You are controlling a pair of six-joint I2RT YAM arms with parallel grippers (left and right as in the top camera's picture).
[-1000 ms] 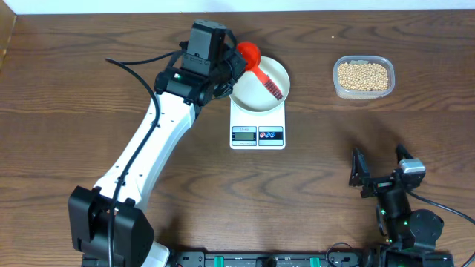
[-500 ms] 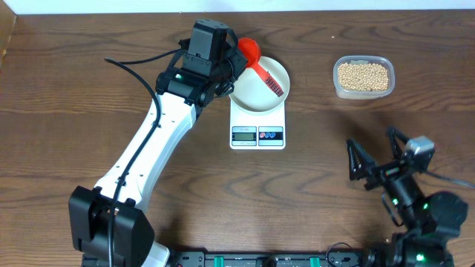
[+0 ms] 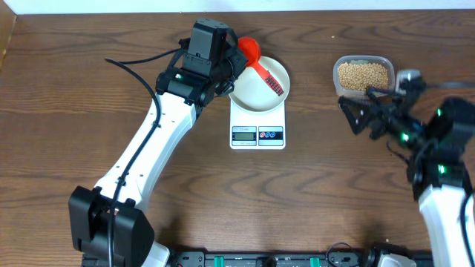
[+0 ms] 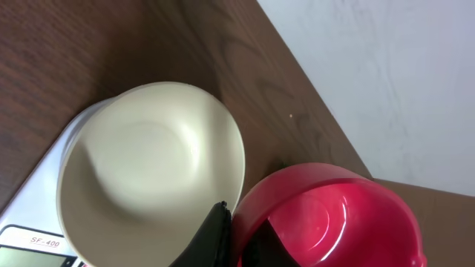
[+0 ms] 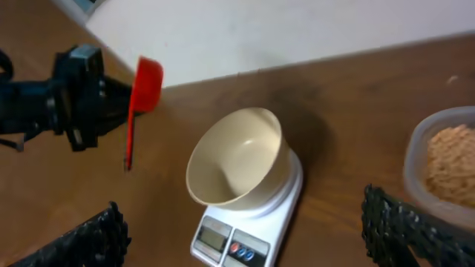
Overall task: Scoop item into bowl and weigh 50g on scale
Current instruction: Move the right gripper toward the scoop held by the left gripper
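Left gripper (image 3: pixel 233 62) is clamped on the red scoop (image 3: pixel 250 53), above the far-left side of the empty bowl (image 3: pixel 252 98) on the scale (image 3: pixel 257 119); a low swing could knock the bowl askew. Right gripper (image 3: pixel 361 108), jaws wide, hangs just near the tub (image 3: pixel 338 83) of beans (image 3: pixel 362 76) (far right) and might shove it, spilling some.

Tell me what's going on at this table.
The left gripper is shut on a red scoop, holding it raised and empty beside the white bowl. The bowl sits empty on the scale. No beans have been scooped yet; they lie in the clear tub to the right. The right gripper hangs open near that tub, holding nothing.
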